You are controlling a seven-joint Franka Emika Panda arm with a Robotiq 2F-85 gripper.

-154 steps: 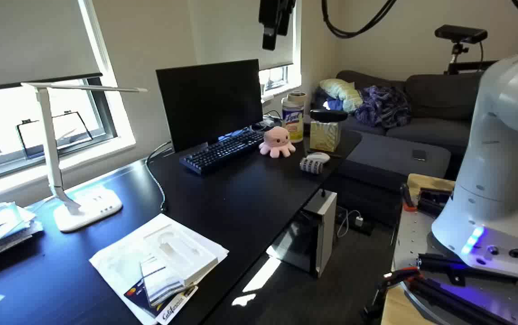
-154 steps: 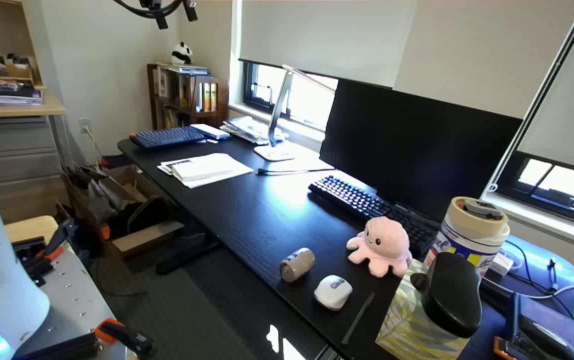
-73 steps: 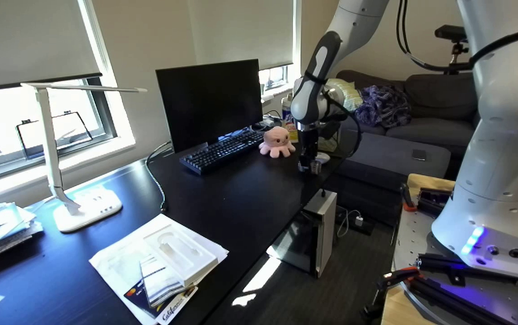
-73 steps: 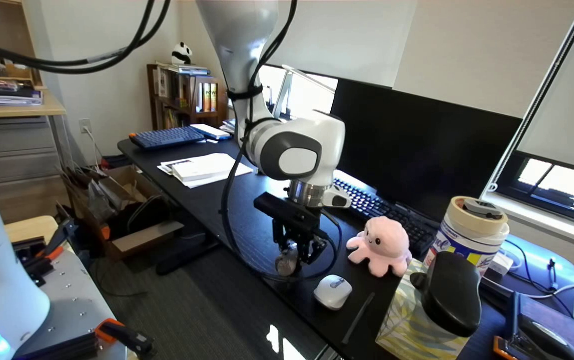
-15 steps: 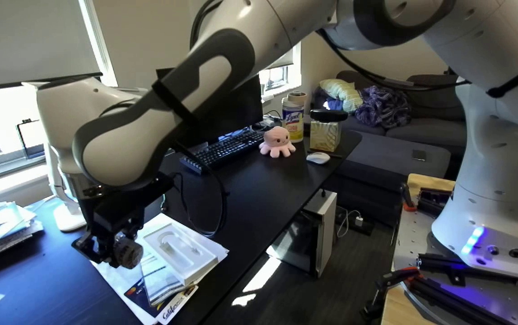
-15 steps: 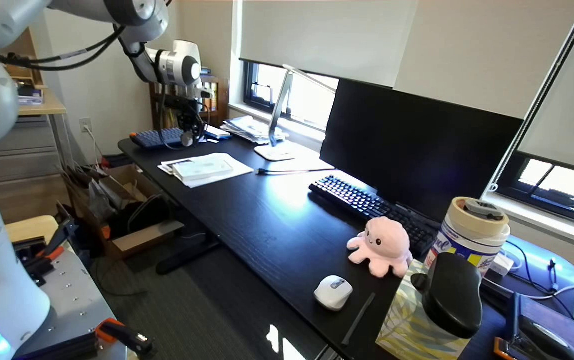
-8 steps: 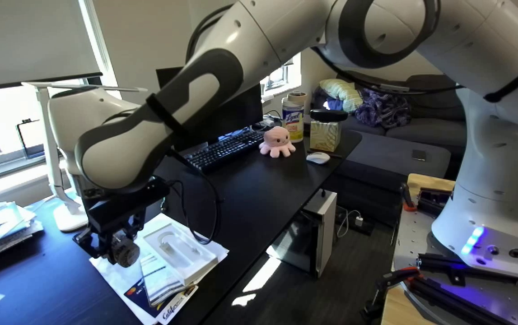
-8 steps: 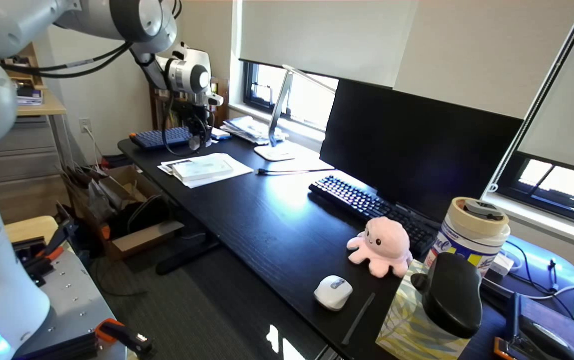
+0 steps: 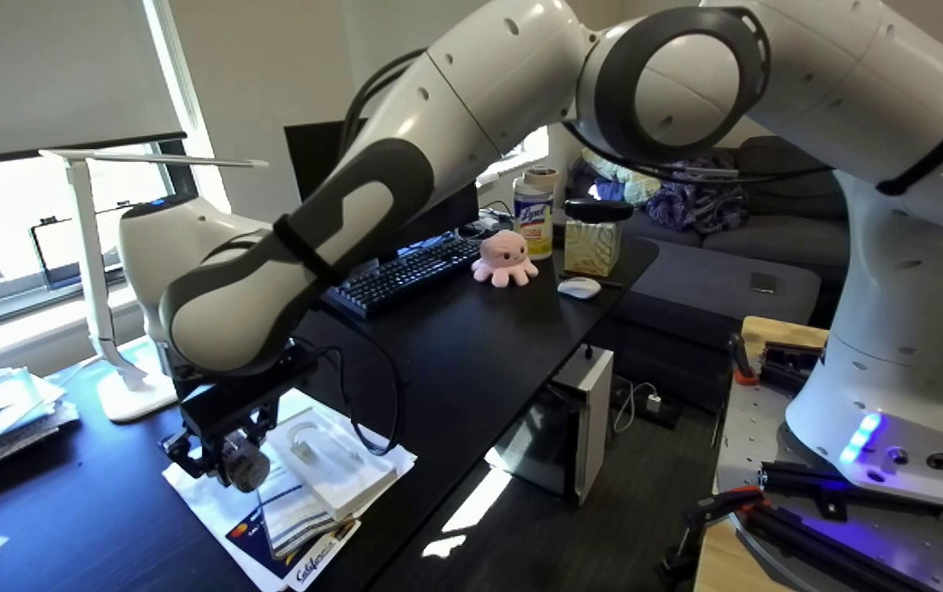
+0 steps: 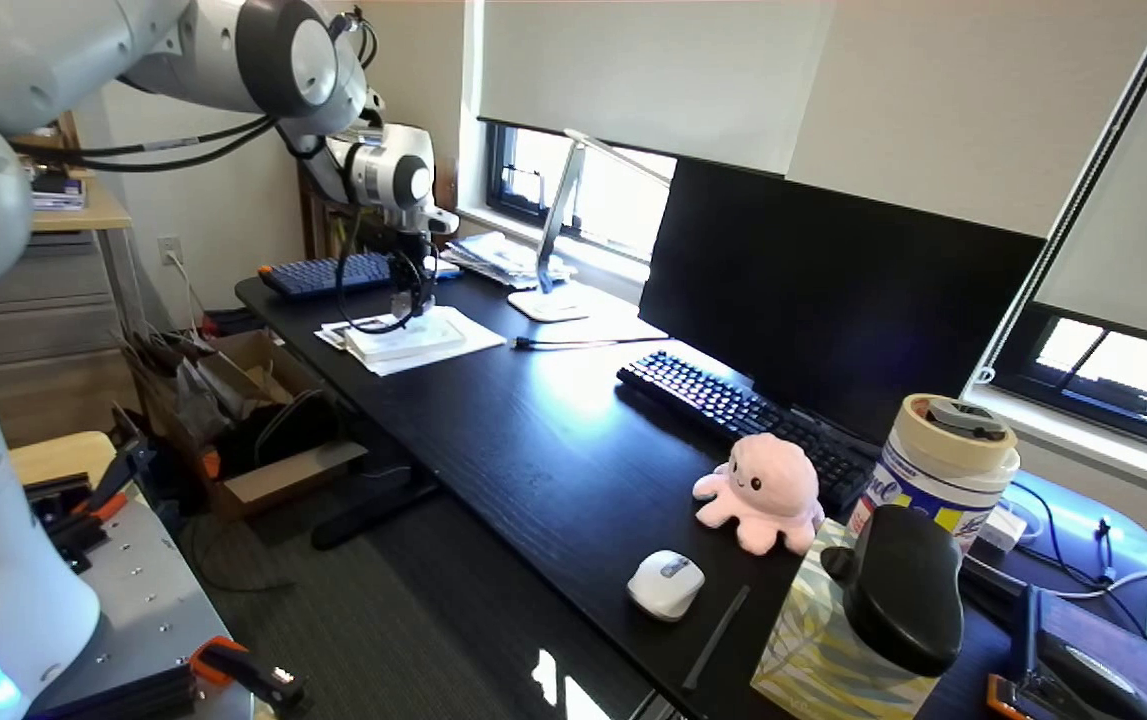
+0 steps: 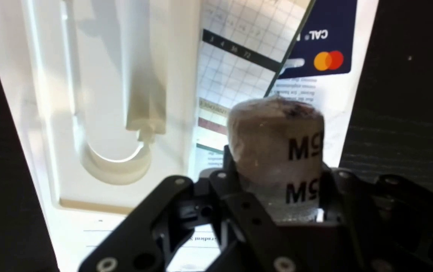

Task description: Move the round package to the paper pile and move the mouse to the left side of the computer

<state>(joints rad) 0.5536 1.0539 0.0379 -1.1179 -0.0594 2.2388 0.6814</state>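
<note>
My fingers [image 11: 228, 183] clasp the round package [image 11: 276, 162] above the paper pile [image 9: 216, 501] | apparently the first delivery | next calls for lowering and release, before the mouse [image 10: 666, 585].

Wrapped round package [image 9: 247, 469]: no longer on the desk [image 9: 455, 353] beside the white mouse [image 9: 579, 287]; now held over the paper pile [image 9: 212, 501], near left in an exterior view.
Gripper [image 11: 276, 162]: raised and empty at first, now clasping the package.
Far blue keyboard [image 10: 318, 275]: in an exterior view, no longer behind the package, which is now lower and by the white tray [image 10: 398, 345].
Arm [image 9: 471, 82]: now stretches to the near left, covering much of the monitor [image 9: 315, 156].
</note>
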